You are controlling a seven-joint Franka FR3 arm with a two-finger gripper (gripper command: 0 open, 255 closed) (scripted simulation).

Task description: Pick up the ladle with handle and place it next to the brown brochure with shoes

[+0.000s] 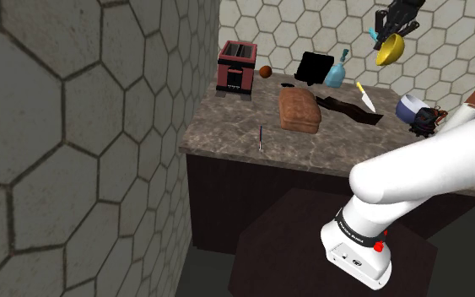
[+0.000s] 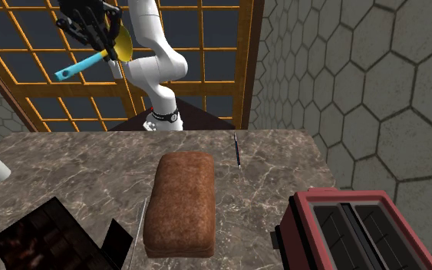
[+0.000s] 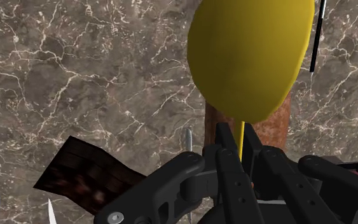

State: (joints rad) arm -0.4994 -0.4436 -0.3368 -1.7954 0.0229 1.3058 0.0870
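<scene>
The tool (image 1: 393, 25) is shut tight on the ladle (image 1: 389, 51) and holds it high in the air, far above the table (image 1: 227, 126). In the wrist view the two black fingers pinch the thin yellow stem just under the ladle's round yellow bowl. In the second exterior view the ladle lies on a slant. Its bowl is at the 2 o'clock end and its blue handle (image 2: 80, 65) points out to 8 o'clock. The brochure (image 1: 345, 108) is the flat, dark brown thing lying on the table. In the shoulder view it is at about 7 o'clock from the ladle, and far below it. It lies nearly from 9 o'clock to 3 o'clock there. A brown block (image 1: 299, 110) sits just beside it, on its 9 o'clock side. In the wrist view the ladle's bowl hangs over that brown block, and the brochure is off to one side of the block. So I think the ladle is not over the right spot yet. The tool will likely have to move sideways toward the brochure and then come a long way down. In the shoulder view there is bare table at 6 o'clock from the brochure, and that looks like a good place to put the ladle. The long blue handle sticks out, so it could bump the block on the way down.
</scene>
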